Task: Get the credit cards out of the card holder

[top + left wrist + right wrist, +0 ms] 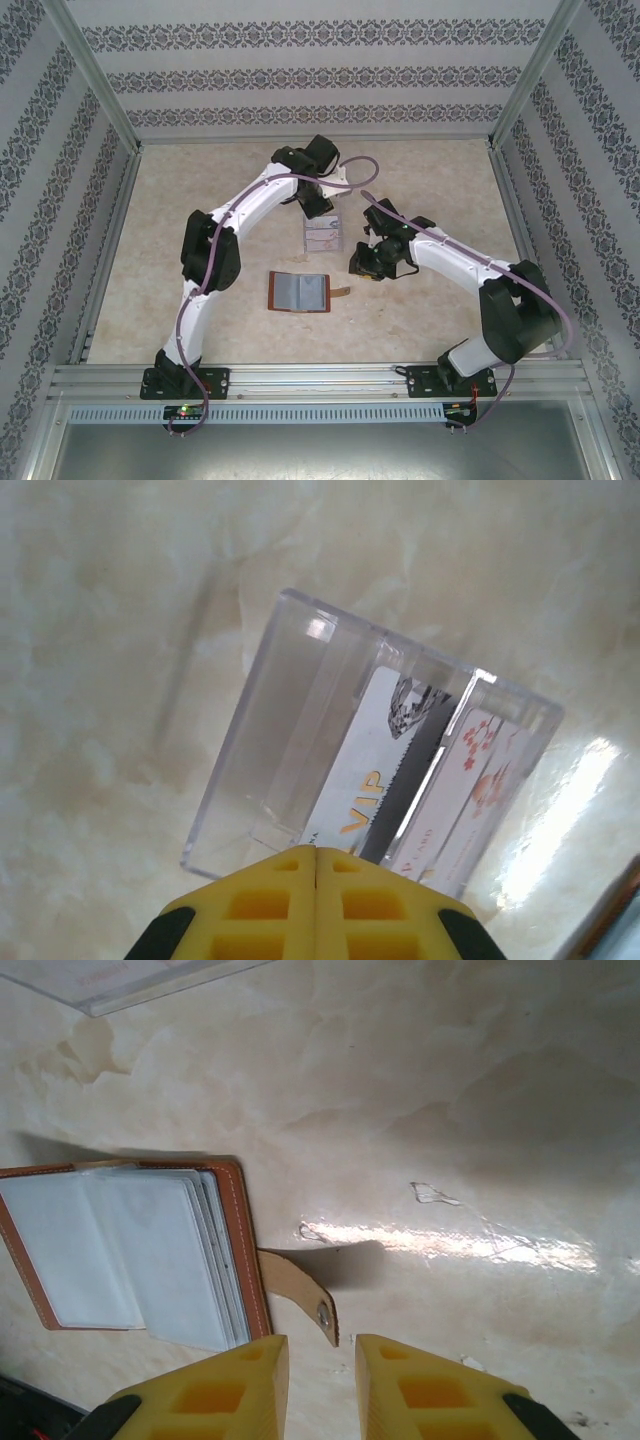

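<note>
The brown card holder (300, 291) lies open on the table, its grey-blue pockets (150, 1255) up and its strap tab (300, 1290) sticking out to the right. My right gripper (322, 1345) hovers open just over the tab's end, with nothing between its fingers; from above it (358, 262) sits right of the wallet. The credit cards stand in a clear slotted rack (300, 730): a white and dark card marked VIP (365, 770) and pale blossom-print cards (480, 770). My left gripper (316, 852) is shut and empty above the rack's left side.
The rack (323, 236) stands behind the wallet, between both arms. Its corner (150, 980) is a short way beyond the wallet. Patterned walls and metal frame posts (110, 100) enclose the table. Bare marble surface (180, 190) lies to the left and right.
</note>
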